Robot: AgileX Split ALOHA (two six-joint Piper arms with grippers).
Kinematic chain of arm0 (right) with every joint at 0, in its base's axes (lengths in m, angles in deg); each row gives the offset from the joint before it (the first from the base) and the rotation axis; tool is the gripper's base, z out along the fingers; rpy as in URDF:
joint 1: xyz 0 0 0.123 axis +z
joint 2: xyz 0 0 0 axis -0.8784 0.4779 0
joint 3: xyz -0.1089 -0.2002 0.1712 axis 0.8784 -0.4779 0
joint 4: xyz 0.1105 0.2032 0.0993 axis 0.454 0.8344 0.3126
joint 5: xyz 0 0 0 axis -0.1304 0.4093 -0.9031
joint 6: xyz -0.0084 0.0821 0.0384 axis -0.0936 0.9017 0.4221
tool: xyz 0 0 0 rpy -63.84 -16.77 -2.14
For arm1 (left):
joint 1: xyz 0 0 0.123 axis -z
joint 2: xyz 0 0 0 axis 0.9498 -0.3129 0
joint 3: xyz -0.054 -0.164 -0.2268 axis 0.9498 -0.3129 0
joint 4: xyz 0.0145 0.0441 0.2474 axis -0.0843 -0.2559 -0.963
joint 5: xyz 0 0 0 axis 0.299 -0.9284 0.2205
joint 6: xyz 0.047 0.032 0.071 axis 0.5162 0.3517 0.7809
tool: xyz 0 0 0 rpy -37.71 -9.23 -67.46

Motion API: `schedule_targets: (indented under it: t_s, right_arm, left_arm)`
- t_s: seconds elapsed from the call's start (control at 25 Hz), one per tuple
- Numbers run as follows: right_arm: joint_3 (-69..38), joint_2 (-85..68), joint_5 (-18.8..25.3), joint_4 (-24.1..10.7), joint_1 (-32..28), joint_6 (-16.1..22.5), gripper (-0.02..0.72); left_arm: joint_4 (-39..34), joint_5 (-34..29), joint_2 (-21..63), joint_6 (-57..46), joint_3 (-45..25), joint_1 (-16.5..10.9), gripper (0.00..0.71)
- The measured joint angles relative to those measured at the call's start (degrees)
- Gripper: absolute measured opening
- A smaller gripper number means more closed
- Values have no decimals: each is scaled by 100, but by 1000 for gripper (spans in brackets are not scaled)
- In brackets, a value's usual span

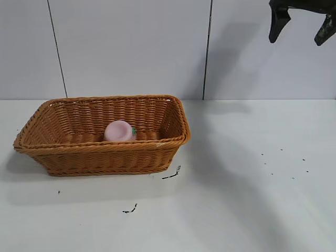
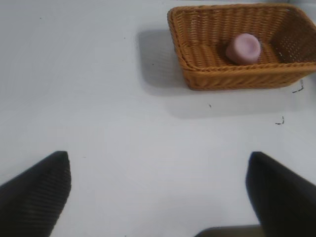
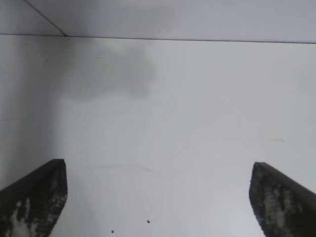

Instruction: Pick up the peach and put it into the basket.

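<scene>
Resting in basket (image 1: 100,157), peach (image 1: 119,131) leaf faces right.

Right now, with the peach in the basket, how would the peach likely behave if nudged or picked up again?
The peach looks squat and rounded, so a nudge would probably slide or rock it rather than roll it far. Its smooth matte surface suggests a fair grip. It is small beside the basket, so it is likely light, and the walls should contain it.

One peach (image 1: 119,130), one basket (image 1: 100,157), two grippers (image 1: 303,26)
</scene>
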Motion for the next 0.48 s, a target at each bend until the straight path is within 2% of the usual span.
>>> schedule_targets:
  t_s: [0.16, 0.48]
  right_arm:
    - [-1226, -1093, -5, -13, 0, 0, 695]
    - [-4325, -3932, -5, -13, 0, 0, 695]
  left_arm:
    - [0, 0, 0, 0, 0, 0, 693]
    - [0, 0, 0, 0, 0, 0, 693]
